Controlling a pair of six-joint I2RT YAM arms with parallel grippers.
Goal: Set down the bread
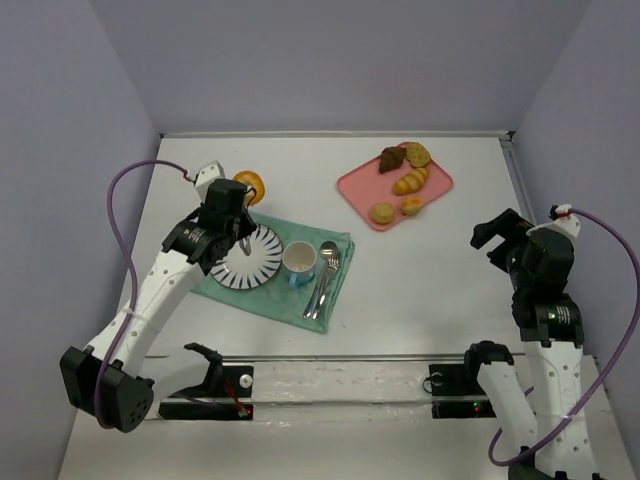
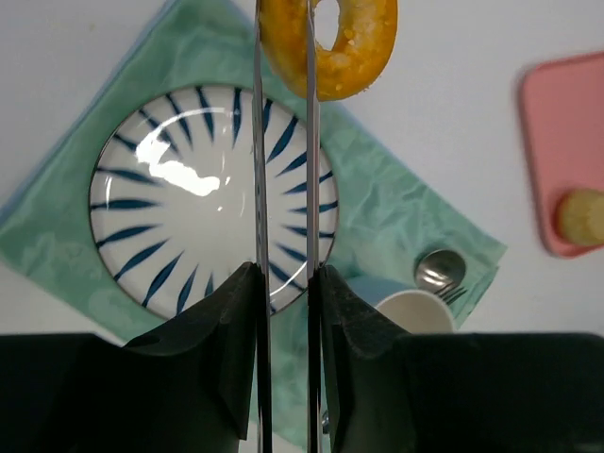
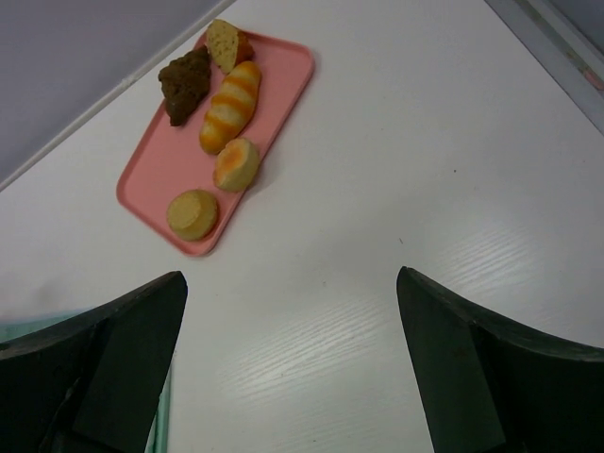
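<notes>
Currently the left hand [image 2: 283, 28] is clamped on the bread [image 2: 354, 57]. Its thin fingers [image 2: 257, 142] are drawn close together on one side of the ring, and one finger seems to be passed through the hole. The bread is held in the air at the fingertips, just past the far rim of the striped plate [image 2: 170, 226]. It is not yet set down.

The plate is laid on a green cloth [image 2: 396, 217]. A cup [image 2: 415, 307] and a spoon [image 2: 439, 269] are seen at its right on the same cloth. A pink tray [image 2: 557, 132] with other pastries is placed further right and far on the surface [image 1: 420, 290].

The right hand [image 3: 291, 283] is kept with its fingers wide apart, nothing is held in it, and it is well apart from the plate.

The bread is judged light, soft and easily dented, with a crust that looks a little crumbly. A firm squeeze is not needed. The ring wall is judged the best hold, as it is taken now. A low, gentle release over the plate's middle is advised, since the round bread could roll or tip off the rim.
</notes>
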